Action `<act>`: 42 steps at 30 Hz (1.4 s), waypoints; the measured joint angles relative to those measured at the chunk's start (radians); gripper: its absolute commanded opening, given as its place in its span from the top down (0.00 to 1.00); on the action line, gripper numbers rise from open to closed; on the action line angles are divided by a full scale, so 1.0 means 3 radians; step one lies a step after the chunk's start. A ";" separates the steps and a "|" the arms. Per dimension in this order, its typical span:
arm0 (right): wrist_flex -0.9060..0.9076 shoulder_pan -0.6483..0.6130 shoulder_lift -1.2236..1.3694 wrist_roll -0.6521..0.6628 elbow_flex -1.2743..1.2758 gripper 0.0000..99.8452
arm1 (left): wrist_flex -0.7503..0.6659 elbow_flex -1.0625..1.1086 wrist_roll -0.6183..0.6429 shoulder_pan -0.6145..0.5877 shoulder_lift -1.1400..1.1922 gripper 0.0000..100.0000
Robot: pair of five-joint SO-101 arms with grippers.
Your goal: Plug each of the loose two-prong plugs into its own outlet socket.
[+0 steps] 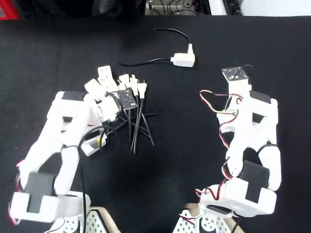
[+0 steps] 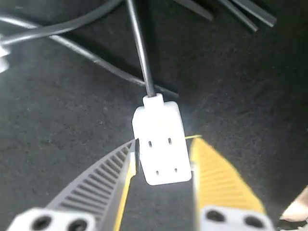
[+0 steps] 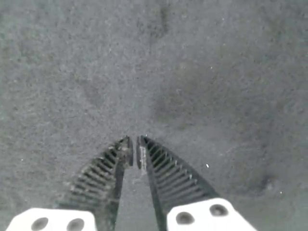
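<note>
A: When that frame was grabbed, was anything seated in a socket?

B: One pair, by the look of it. A white plug (image 1: pixel 190 49) stood in a white socket block (image 1: pixel 182 60) toward the far edge of the table (image 1: pixel 272 19), well apart from both arms. Their cords ran off to the left.

A: And the rest?

B: Loose. Three plugs (image 1: pixel 133 81) lay side by side just beside the left arm (image 1: pixel 63 141). At least two sockets (image 1: pixel 104 73) sat next to them, unplugged. The black cords (image 1: pixel 136 127) trailed back toward the arms in a crossed bundle.

A: Left gripper?

B: The left gripper (image 2: pixel 163 143) was part open around an outlet socket (image 2: pixel 159 122). The grey finger (image 2: pixel 108 171) stood at one side and the yellow finger (image 2: pixel 216 168) at the other. The slotted face pointed at the wrist camera. Its cord (image 2: pixel 139 53) led straight away from the fingers over the table.

A: Right?

B: The right gripper (image 3: pixel 134 150) was pinched closed, tips all but touching, gripping nothing. It pointed down at the black tabletop.

A: Room to move?

B: A wide strip of black table lay between the cord bundle and the right arm (image 1: pixel 250 121). The cluster itself was tight, with plugs, sockets and cords touching or crossing near the left arm's wrist.
</note>
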 measured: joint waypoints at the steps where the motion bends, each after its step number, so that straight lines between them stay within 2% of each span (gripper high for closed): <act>1: 0.0000 0.0000 0.0000 0.0000 0.0000 0.99 | -0.0005 -0.0066 0.0000 0.0000 0.0128 0.66; 5: 0.0000 0.0000 0.0000 0.0000 0.0000 0.99 | 0.0179 -0.0425 0.0000 0.0000 0.0583 0.72; 12: 0.0000 0.0000 0.0000 0.0000 0.0000 0.99 | 0.0220 -0.0752 0.0123 -0.0056 0.1074 0.88; 17: -0.0005 0.0000 0.0000 0.0000 0.0000 0.99 | 0.0261 -0.0798 0.0798 -0.0056 0.1100 0.97; 22: -0.0005 0.0000 0.0000 0.0000 0.0000 0.99 | 0.0690 -0.0910 0.1217 -0.0056 0.1100 0.97; 26: -0.0005 0.0000 0.0000 0.0000 0.0000 0.99 | 0.0921 -0.0941 0.1775 -0.0169 0.0900 0.97; 32: -0.0005 0.0000 0.0000 0.0000 0.0000 0.99 | 0.1263 -0.0941 0.2547 -0.0644 0.0153 0.97; 37: -0.0005 0.0000 0.0000 0.0000 0.0000 0.99 | 0.1514 -0.0941 0.2700 -0.1222 -0.0563 0.97; 42: -0.0005 0.0000 0.0000 0.0000 0.0000 0.99 | 0.1539 -0.0941 0.3007 -0.2051 -0.1406 0.96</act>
